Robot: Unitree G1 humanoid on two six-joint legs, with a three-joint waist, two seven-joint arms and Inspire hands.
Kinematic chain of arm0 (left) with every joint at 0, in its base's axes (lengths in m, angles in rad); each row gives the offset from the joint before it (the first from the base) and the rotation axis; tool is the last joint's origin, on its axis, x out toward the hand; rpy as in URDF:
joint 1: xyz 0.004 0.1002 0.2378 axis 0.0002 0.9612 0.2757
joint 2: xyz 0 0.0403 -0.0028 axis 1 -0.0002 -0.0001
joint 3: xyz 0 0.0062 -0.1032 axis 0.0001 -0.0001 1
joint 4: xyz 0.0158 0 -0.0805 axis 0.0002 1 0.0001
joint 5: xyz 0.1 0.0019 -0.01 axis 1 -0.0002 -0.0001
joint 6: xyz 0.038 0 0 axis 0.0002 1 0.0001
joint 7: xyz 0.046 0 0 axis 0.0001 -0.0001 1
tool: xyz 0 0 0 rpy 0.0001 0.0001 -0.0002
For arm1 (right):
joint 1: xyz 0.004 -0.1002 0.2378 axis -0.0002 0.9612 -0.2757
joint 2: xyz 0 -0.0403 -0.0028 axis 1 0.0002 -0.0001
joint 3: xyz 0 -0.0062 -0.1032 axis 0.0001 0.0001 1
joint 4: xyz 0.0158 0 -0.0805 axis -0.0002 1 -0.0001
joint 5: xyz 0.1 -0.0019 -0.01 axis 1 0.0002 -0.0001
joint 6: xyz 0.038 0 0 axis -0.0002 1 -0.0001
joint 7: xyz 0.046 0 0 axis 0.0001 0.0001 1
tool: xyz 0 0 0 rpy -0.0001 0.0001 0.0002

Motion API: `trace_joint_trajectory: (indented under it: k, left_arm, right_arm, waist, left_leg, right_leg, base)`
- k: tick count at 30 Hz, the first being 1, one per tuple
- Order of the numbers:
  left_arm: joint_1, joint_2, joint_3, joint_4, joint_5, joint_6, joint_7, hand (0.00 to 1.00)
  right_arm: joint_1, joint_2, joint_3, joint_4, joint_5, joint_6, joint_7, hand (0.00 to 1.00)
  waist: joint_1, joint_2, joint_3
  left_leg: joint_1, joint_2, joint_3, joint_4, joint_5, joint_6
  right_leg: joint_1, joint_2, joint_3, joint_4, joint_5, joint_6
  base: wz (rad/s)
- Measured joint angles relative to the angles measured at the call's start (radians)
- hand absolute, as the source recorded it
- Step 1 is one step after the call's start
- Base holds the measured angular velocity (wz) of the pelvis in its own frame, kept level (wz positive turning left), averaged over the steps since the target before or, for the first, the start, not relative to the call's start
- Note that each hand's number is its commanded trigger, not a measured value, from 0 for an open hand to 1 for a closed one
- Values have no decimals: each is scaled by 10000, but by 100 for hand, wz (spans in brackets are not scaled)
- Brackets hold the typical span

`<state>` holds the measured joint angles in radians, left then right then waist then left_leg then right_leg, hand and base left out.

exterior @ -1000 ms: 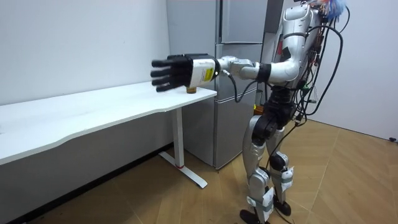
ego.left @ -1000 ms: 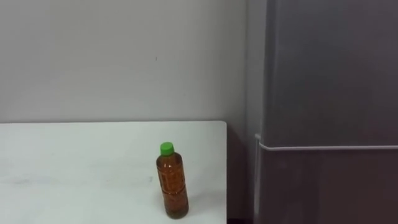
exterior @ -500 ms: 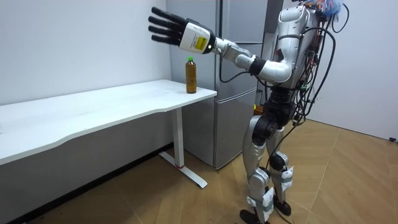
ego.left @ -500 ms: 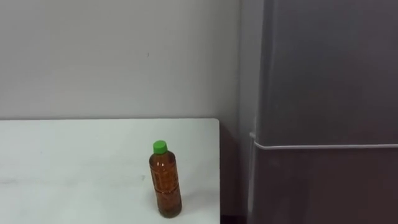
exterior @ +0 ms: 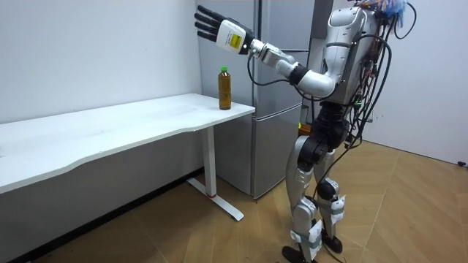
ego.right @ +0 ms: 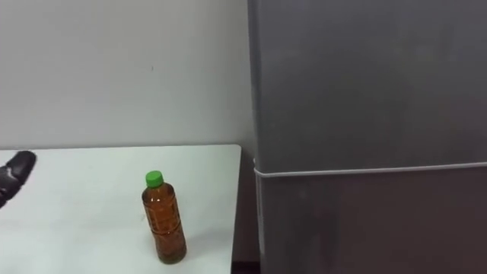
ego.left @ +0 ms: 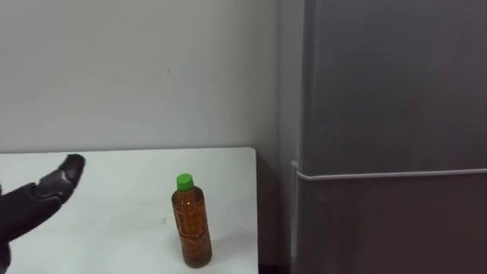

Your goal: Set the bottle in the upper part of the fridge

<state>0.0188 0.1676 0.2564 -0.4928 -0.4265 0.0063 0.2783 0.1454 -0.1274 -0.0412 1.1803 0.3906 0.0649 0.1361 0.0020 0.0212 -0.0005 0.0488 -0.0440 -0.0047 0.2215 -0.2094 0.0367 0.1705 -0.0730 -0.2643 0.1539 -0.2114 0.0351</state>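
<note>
Bottle [ego.left: 192, 232] is standing upright on the counter [ego.left: 114, 236], near its right end, just beside the fridge [ego.left: 380, 228] and untouched. Both fridge doors are sitting closed, the upper door [ego.left: 396, 84] included. The left robot hand [exterior: 216, 25] is hanging high in the air above the bottle, fingers straight and spread apart, holding nothing. In the eye views it is poking in from the left edge over the counter, well apart from the bottle.

The task is sitting at its opening step, with nothing grasped and nothing opened. Where the arm is aiming is hard to read from here, but it is probably heading toward the upper door. The next move is calling for that door to be pulled open, or for the fingers to come down and wrap the bottle's body below its green cap.

Against a second ago, when it was level with the bottle, the hand is riding higher and nearer the fridge. The head camera is now sitting turned a little rightward, while the bottle is keeping its spot.
</note>
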Motion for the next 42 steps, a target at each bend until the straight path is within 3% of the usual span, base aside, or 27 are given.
trace_joint_trajectory:
  k: [5,11,18,23,26,37,42]
  left_arm:
    - [-725,-62,-561,-83,-16,294,-954,0]
    - [-767,-66,-1349,-88,-282,937,-2182,0]
    - [-767,-79,-2291,-88,-360,1301,-3018,0]
    - [-768,-315,-2753,-85,-326,1617,-4059,0]
    - [-781,-416,-2802,-85,-346,1670,-4379,0]
    - [-990,-476,-3129,-84,-348,1671,-5263,0]
    - [-1538,-476,-3192,-85,-312,1671,-5347,0]
  right_arm:
    - [-112,-21,377,-14,-69,23,100,0]
    - [-396,-29,678,-24,-256,276,303,0]
    - [-598,-33,876,-22,-447,458,297,0]
    - [-681,-40,984,-23,-464,462,298,0]
    - [-706,-68,1011,-24,-438,455,303,0]
    - [-910,-138,1106,244,-449,374,414,0]
    - [-1078,-153,1121,519,-449,363,537,0]
  waist:
    - [-19,-12,-6]
    - [-296,-18,-33]
    - [-558,47,-39]
    - [-599,125,-15]
    - [-604,199,29]
    - [-804,255,14]
    - [-805,233,27]
  left_leg:
    - [-101,-4,40,18,2,1]
    - [-196,-9,3,136,4,1]
    - [-218,-7,35,141,1,3]
    - [-214,94,179,141,1,1]
    - [-232,144,305,150,0,0]
    - [-277,148,403,166,3,-4]
    - [-311,135,405,164,5,-3]
  right_leg:
    - [-129,9,174,20,6,-10]
    - [-140,15,146,4,9,-14]
    - [-167,14,145,5,11,-15]
    - [-280,21,169,52,26,-39]
    - [-328,23,151,173,35,-49]
    - [-466,30,159,166,46,-68]
    - [-490,22,156,123,44,-65]
  base:
    - [-2]
    - [2]
    - [0]
    - [-5]
    - [-11]
    - [-1]
    - [0]
